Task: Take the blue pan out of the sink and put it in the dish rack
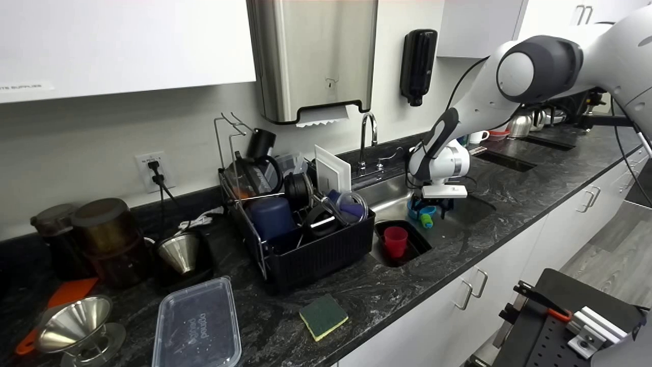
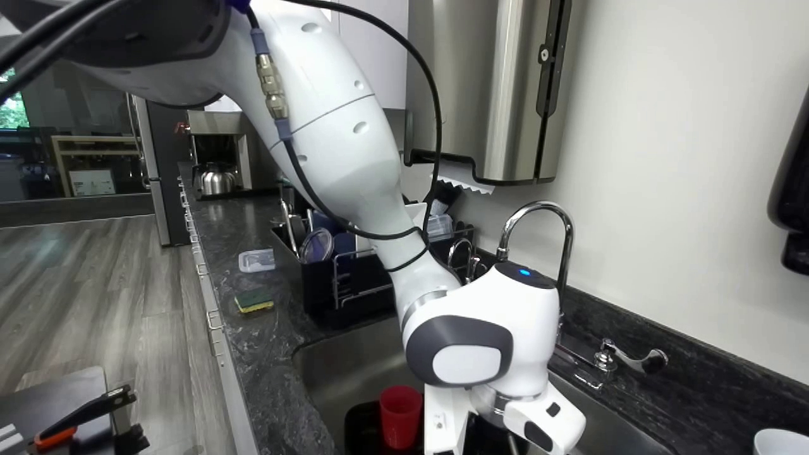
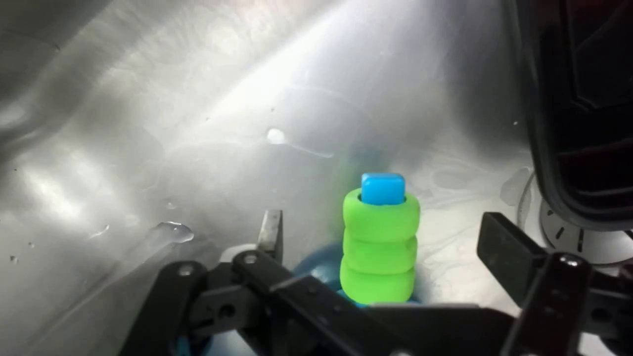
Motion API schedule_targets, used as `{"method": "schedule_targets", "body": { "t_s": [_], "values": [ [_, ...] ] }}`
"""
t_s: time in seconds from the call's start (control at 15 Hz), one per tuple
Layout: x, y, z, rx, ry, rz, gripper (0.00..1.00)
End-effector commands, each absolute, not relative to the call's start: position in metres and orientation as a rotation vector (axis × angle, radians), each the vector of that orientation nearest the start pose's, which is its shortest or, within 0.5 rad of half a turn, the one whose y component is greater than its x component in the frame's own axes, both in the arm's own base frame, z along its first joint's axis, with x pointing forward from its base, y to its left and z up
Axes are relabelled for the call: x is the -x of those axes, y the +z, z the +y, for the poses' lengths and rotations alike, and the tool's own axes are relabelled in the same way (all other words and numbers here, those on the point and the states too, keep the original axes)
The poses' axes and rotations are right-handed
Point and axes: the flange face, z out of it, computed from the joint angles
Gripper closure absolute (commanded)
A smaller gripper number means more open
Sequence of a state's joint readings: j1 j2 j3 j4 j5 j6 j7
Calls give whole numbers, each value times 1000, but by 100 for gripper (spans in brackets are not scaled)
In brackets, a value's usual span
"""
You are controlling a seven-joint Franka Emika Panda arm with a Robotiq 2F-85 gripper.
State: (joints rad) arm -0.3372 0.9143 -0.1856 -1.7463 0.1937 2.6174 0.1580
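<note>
Sky-blue w/ a lime-green grip: found the blue pan in the sink, near the black tub w/ the red cup. Saw the gripper spread wide, nothing held, w/ the green sleeve betw. the fingers, roughly centred, apart from both. Judged the step as getting hold of the handle. Needed, prob., to keep the sleeve mid-gap, come down astride it & squeeze firmly before lifting. Guessed at a slip-on sleeve, going by the blue handle tip poking out, so would've gripped nearer the pan than the tip. Then would've raised it straight up, clear of tub & sink rim, toward the dish rack. Couldn't tell height of fingers vs. sleeve from the wrist view. Made out only a blurred dark-blue bit of pan body there, lost the rest behind the gripper, couldn't say level or tilted. Saw neither pan nor fingers in an exterior view, w/ the robot's wrist in the way & the bottom edge cutting off the sink. Couldn't pick out a free slot in the crowded rack
</note>
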Motion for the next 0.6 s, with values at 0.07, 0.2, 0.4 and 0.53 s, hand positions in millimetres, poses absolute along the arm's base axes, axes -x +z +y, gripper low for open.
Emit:
{"method": "schedule_targets", "body": {
  "t_s": [0.07,0.2,0.4,0.53],
  "values": [
    [-559,37,-323,2954,73,1188,0],
    [-562,31,-324,2958,70,1179,0],
    [-567,26,-327,2962,52,1169,26],
    [-571,23,-329,2971,46,1156,32]
  ]
}}
